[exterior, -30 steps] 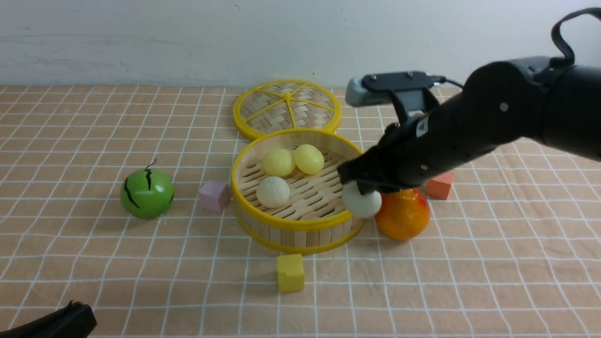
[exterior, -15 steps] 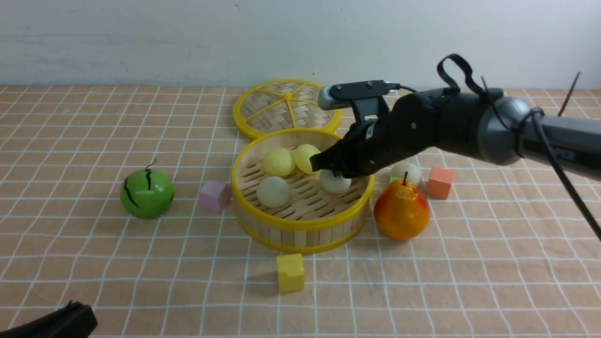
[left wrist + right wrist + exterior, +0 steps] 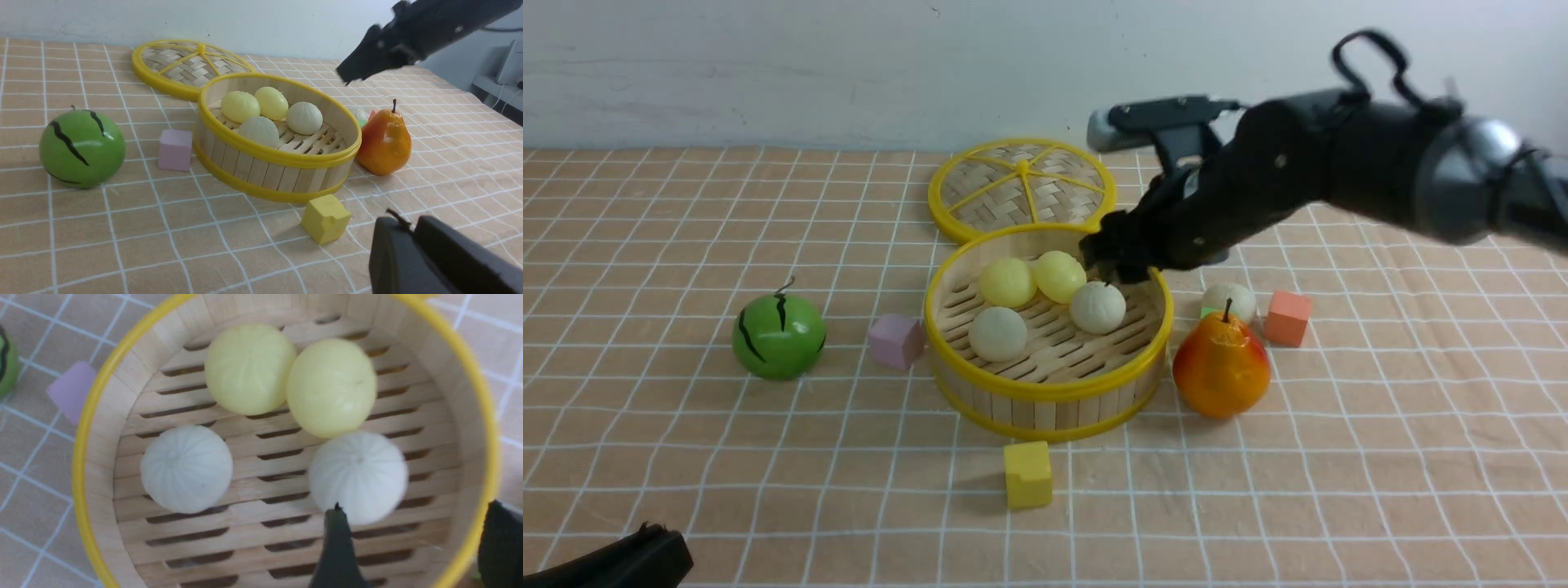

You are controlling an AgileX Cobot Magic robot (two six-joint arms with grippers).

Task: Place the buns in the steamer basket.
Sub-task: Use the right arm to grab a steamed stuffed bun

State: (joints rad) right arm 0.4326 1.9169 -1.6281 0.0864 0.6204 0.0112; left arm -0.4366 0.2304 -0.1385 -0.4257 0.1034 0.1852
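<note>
Though I cannot tell the grip of the near left end effector point(image 3: 410, 232), beyond one yellow cube point(image 3: 1027, 474) the steamer basket point(image 3: 1029, 412) holds four buns point(image 3: 997, 333). A fifth bun point(image 3: 1230, 298) sits behind one pear point(image 3: 1221, 371). The right end effector point(image 3: 1112, 260) hangs released over the basket's far rim.

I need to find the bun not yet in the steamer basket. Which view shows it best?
The front view: the off-white bun sits mostly clear behind the pear, beside the orange cube. The left wrist view shows only a sliver between the steamer basket and the pear. The right wrist view misses it.
</note>
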